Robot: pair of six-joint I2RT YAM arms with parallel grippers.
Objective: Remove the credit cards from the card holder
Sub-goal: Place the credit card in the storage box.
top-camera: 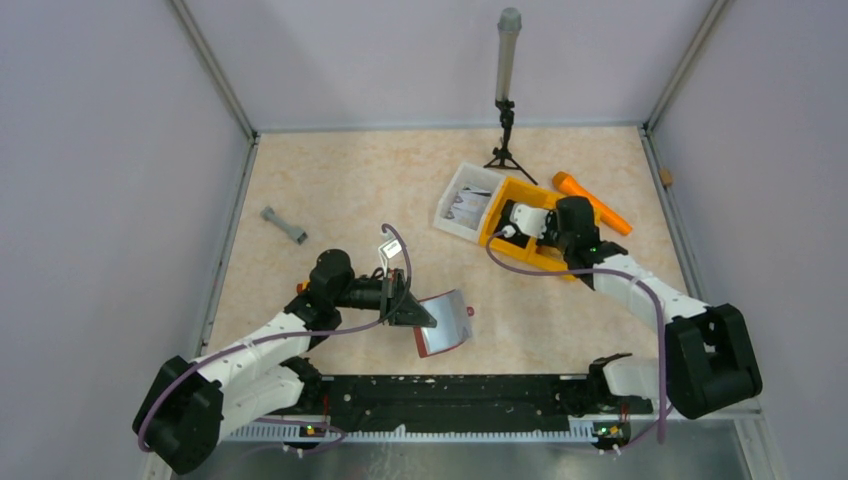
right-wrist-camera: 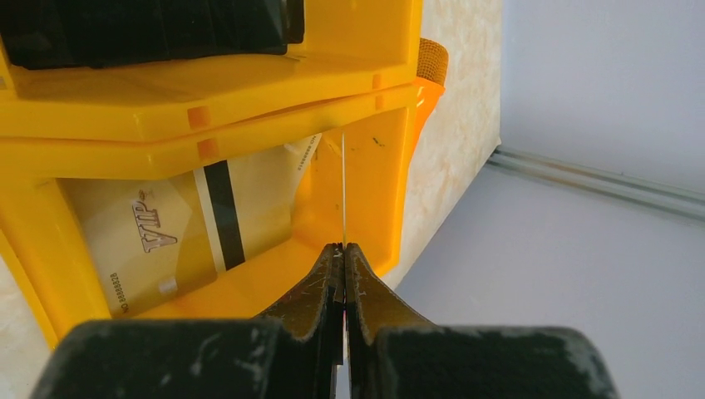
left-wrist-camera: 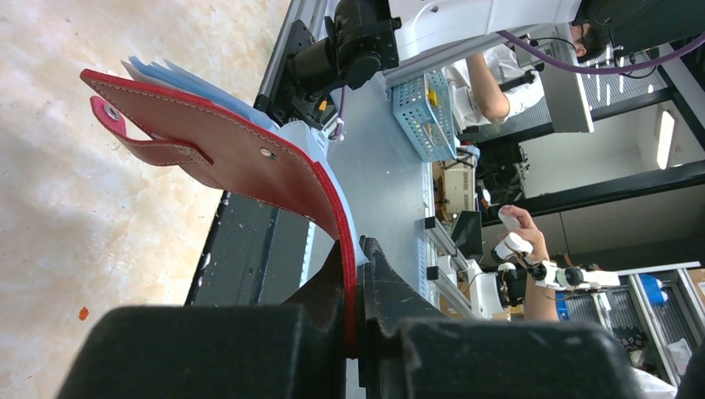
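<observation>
A robotics lab: a walled test table (top-camera: 330,190), workers (left-wrist-camera: 490,87) operating small robot arms (left-wrist-camera: 544,273) beyond.

L claw (left-wrist-camera: 356,259) pinching card holder (left-wrist-camera: 233,154), cards (left-wrist-camera: 189,80) inside

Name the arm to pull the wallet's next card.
Right. The left gripper is clamped on the wallet, holding it up; the right gripper pinches only a card at the yellow bin, probably soon free.

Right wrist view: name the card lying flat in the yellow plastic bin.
The pale black-striped VIP card; the other thin card stands edge-on in the right hand.
</observation>
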